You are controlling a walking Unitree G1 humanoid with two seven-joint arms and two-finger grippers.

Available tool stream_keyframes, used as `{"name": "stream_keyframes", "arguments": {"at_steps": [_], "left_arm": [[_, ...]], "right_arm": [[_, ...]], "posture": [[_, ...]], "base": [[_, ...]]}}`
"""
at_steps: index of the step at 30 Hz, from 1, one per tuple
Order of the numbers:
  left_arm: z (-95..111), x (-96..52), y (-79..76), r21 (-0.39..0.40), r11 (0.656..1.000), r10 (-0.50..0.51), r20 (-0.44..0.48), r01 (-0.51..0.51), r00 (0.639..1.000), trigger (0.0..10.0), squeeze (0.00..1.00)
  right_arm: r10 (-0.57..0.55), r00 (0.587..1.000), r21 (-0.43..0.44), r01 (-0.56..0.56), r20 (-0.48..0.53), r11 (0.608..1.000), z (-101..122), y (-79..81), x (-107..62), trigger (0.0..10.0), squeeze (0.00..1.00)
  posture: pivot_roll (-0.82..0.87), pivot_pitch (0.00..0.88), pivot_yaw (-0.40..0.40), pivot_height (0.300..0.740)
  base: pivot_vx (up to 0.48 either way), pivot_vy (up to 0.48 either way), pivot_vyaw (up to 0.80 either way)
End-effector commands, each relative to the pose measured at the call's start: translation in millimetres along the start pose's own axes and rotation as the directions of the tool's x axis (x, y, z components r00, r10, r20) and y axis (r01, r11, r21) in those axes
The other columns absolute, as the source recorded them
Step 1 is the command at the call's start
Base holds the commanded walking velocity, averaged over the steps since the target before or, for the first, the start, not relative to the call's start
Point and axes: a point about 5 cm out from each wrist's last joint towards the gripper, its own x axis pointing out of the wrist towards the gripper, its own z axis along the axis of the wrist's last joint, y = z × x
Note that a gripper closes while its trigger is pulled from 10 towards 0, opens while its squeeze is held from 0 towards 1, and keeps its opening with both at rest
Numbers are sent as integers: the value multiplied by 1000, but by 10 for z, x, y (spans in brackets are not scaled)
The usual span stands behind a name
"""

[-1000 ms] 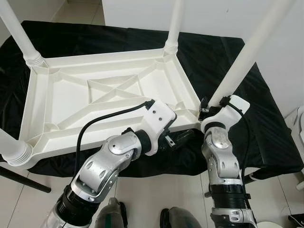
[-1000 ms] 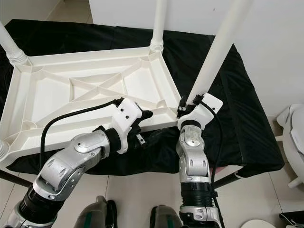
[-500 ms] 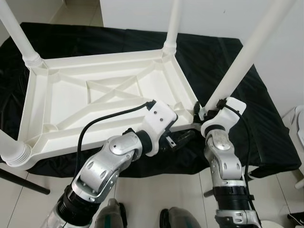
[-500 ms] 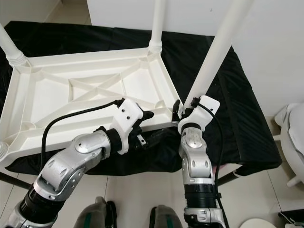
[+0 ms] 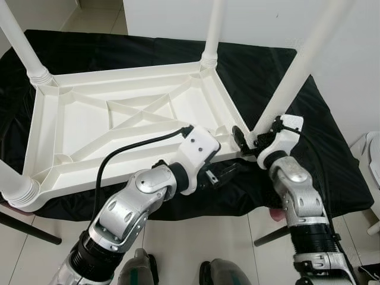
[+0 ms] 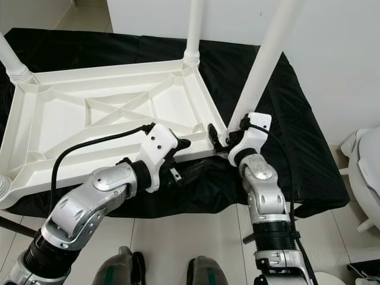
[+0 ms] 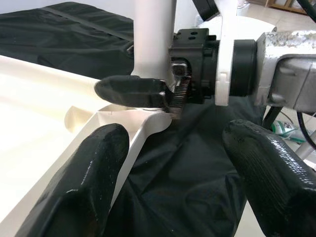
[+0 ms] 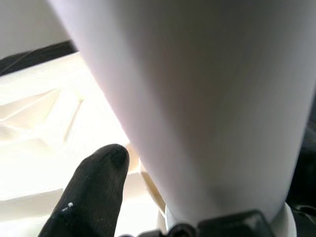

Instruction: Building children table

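Silver arms reach out from the bottom of the head views, over a pale tile floor (image 5: pixel 196 237). Nearest is the left gripper (image 5: pixel 222 172), low by the near edge of the white plastic table (image 5: pixel 89 119). Its two black fingers (image 7: pixel 89 187) are spread wide apart with nothing between them (the left wrist view looks right through the gap at the black cloth (image 7: pixel 187 163)).

Just past it is the right gripper (image 5: pixel 244 141), at the near right corner of the table. One black finger (image 7: pixel 131 91) lies on the inner side of the white table leg (image 5: pixel 297 71), down low where the leg meets the corner. The other finger is hidden behind the leg, so I cannot tell if the gripper is squeezing the leg or just resting there. In the right wrist view the leg (image 8: pixel 207 98) is very close, with one black fingertip (image 8: pixel 94 192) beside it.

The table is upside down on the worktop (image 5: pixel 285 65), which is covered by the black cloth. Its ribbed underside faces up. Two more legs stand at the left corners: a near one (image 5: pixel 15 190) and a far one (image 5: pixel 21 41). A fourth leg (image 5: pixel 211 29) stands at the far corner. A white wall (image 5: pixel 356 59) is behind.
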Motion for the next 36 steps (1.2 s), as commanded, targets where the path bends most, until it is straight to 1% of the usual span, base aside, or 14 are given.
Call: {"name": "stream_keyframes", "arguments": {"at_steps": [1, 3, 5, 10, 11, 15, 16, 17, 18, 19, 20, 30, 35, 36], "left_arm": [[12, 11, 17, 21, 1000, -13, 0, 13, 1000, 10000, 0], [15, 11, 23, 23, 1000, -10, 1, 10, 1000, 10000, 0], [29, 14, 35, 27, 1000, -1, 6, 1, 1000, 10000, 0], [39, 14, 46, 26, 1000, 5, 10, -6, 1000, 10000, 0], [43, 16, 50, 26, 1000, 7, 12, -8, 1000, 10000, 0], [44, 18, 53, 26, 1000, 8, 13, -8, 1000, 10000, 0], [44, 19, 52, 27, 1000, 8, 14, -9, 1000, 10000, 0], [46, 20, 53, 27, 1000, 9, 14, -9, 1000, 10000, 0], [49, 22, 52, 28, 1000, 9, 15, -9, 1000, 10000, 0], [52, 23, 51, 29, 1000, 9, 15, -9, 1000, 10000, 0], [57, 26, 46, 29, 1000, 8, 17, -8, 1000, 10000, 0], [62, 32, 34, 29, 1000, -5, 18, 4, 1000, 10000, 0], [55, 32, 23, 27, 1000, -13, 17, 12, 1000, 10000, 0], [54, 32, 18, 26, 1000, -13, 17, 13, 1000, 10000, 0]], "right_arm": [[88, 996, -2, -88, 9, 996, 6, -13, 26, 10000, 0], [119, 993, -7, -119, 4, 993, -3, -43, 26, 10000, 0], [180, 984, -11, -180, -7, 984, -51, -130, 36, 10000, 0], [241, 970, -15, -241, -19, 970, -100, -184, 49, 10000, 0], [275, 961, -6, -275, -29, 961, -133, -213, 59, 9059, 0], [301, 953, -5, -302, -35, 953, -157, -235, 67, 9059, 0], [307, 951, -12, -307, -35, 951, -162, -238, 69, 5098, 0], [311, 950, -17, -312, -36, 950, -165, -240, 71, 5098, 0], [316, 948, -17, -316, -35, 948, -171, -247, 76, 2000, 0], [319, 947, -16, -319, -34, 948, -176, -251, 80, 2000, 0], [321, 946, -8, -322, -35, 947, -188, -256, 74, 0, 0], [328, 945, 58, -327, 4, 943, -185, -226, 40, 0, 0], [295, 955, 65, -297, 34, 953, -164, -124, 6, 0, 0], [276, 961, 64, -278, 33, 959, -163, -98, -3, 5373, 0]], "posture": [[-123, 35, -26, 740], [-123, 35, -26, 740], [-117, 36, -30, 740], [-115, 39, -30, 740], [-115, 38, -29, 740], [-114, 39, -30, 740], [-114, 39, -30, 740], [-113, 38, -30, 740], [-113, 40, -31, 740], [-113, 40, -31, 740], [-116, 41, -28, 740], [-129, 45, -21, 740], [-137, 56, -21, 740], [-138, 60, -21, 740]], "base": [[0, 0, 0], [0, 0, 0], [0, 0, 0], [0, 0, 0], [0, 0, 0], [0, 0, 0], [0, 0, 0], [0, 0, 0], [0, 0, 0], [0, 0, 0], [0, 0, 0], [0, 0, 0], [0, 0, 0], [0, 0, 0]]}}
